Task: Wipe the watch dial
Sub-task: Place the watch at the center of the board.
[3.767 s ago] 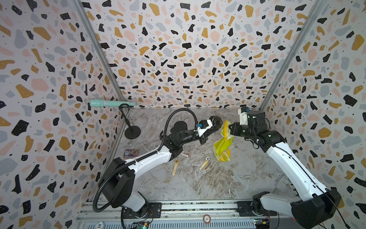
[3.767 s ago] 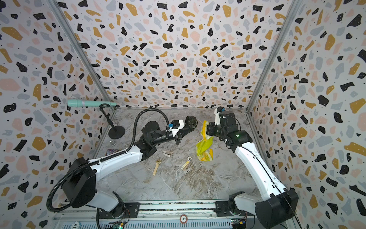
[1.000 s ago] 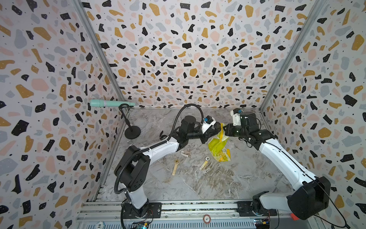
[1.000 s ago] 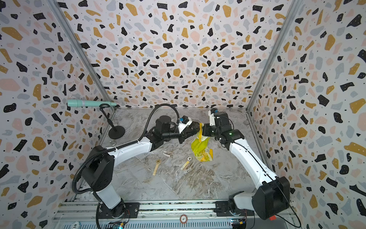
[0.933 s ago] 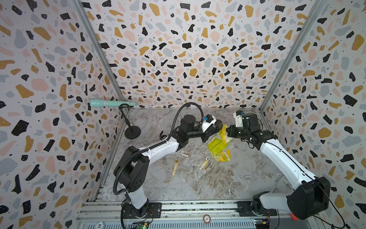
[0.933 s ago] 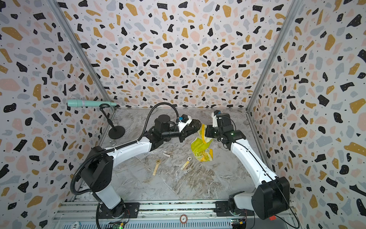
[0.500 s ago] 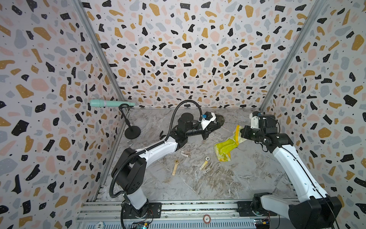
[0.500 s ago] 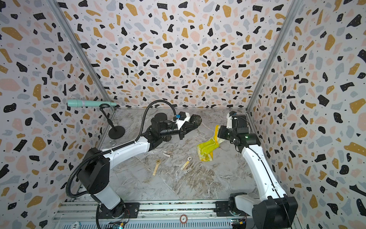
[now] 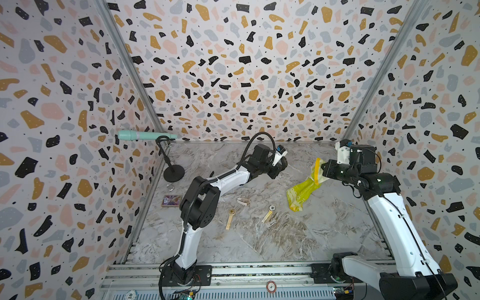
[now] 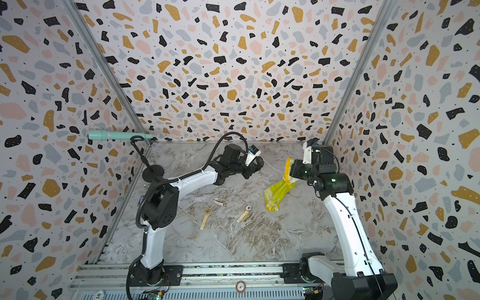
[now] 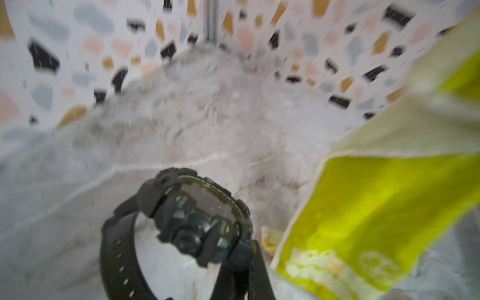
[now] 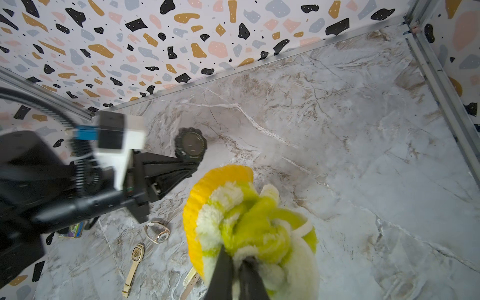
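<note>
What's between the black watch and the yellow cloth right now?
Nothing. Only bare marble tabletop shows in the gap between the black watch and the yellow cloth, clearest in the right wrist view and also visible in both top views.

Marbled grey bench, walled on three sides.
On it: stand base, far left corner; ring just beside it; card nearer; mid-bench, gold watch, curled watch and pale watch, apart; cloth, lower end seemingly touching down to their right.
</note>
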Available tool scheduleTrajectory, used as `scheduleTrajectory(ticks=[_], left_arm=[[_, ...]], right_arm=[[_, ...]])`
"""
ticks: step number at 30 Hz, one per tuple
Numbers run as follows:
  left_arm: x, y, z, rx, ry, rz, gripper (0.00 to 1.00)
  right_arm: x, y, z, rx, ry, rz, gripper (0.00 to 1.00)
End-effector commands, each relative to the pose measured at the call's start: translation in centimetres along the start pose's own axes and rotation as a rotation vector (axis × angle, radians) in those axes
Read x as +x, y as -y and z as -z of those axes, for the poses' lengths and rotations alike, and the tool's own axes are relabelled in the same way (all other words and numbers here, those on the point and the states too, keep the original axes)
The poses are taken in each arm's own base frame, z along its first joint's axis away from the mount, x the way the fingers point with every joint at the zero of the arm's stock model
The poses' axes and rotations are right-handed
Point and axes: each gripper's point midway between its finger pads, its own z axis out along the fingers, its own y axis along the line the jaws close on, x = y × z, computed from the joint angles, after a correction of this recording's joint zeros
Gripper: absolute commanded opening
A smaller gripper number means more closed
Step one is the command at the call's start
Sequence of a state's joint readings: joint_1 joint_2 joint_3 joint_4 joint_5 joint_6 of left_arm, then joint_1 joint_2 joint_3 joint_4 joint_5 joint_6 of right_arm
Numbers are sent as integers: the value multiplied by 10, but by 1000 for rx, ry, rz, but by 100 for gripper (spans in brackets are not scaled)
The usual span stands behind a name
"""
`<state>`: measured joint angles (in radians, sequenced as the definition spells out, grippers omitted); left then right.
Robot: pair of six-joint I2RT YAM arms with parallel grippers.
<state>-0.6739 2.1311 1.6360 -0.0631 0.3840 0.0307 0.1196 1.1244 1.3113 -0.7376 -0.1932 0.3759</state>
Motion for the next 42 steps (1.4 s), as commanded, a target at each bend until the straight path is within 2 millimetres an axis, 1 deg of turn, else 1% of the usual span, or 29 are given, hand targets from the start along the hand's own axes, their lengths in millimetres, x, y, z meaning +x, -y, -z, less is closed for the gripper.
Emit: scheduleTrajectory(ticks=[1, 4, 11, 15, 19, 22, 24, 25, 29, 31, 33, 34, 38, 42], left_arm=[[34, -26, -6, -136, -124, 83, 0], [42, -35, -14, -169, -137, 102, 0], [62, -43, -31, -183, -177, 116, 0], [66, -50, -36, -212, -185, 128, 0], [72, -62, -40, -269, -219, 138, 0], [72, -65, -42, -280, -231, 139, 0], [69, -65, -43, -279, -223, 141, 0], [68, -65, -43, -278, -220, 141, 3], [56, -62, -40, -265, -176, 152, 18], [49, -60, -38, -257, -154, 154, 33], [42, -56, -35, -236, -136, 153, 35], [37, -54, -33, -227, -127, 152, 41], [18, -48, -21, -211, -92, 140, 42], [-7, -47, 0, -225, -15, 158, 43]], right_arm=[[-5, -6, 13, -19, 22, 4, 0], [-5, -6, 12, -20, 17, 1, 0], [-7, -6, 12, -17, 17, 6, 0], [-8, -6, 13, -14, 14, 7, 0], [-9, -7, 13, -16, 16, 8, 0], [-9, -7, 14, -15, 16, 7, 0], [-9, -7, 14, -14, 15, 7, 0], [-9, -7, 15, -14, 15, 8, 0], [-11, -5, 17, 1, 25, 5, 0], [-13, -5, 19, 2, 31, 8, 0], [-13, -6, 19, 1, 28, 11, 0], [-14, -6, 20, 1, 30, 10, 0], [-14, -8, 20, -6, 29, 10, 0], [-15, -6, 23, 2, 43, 9, 0]])
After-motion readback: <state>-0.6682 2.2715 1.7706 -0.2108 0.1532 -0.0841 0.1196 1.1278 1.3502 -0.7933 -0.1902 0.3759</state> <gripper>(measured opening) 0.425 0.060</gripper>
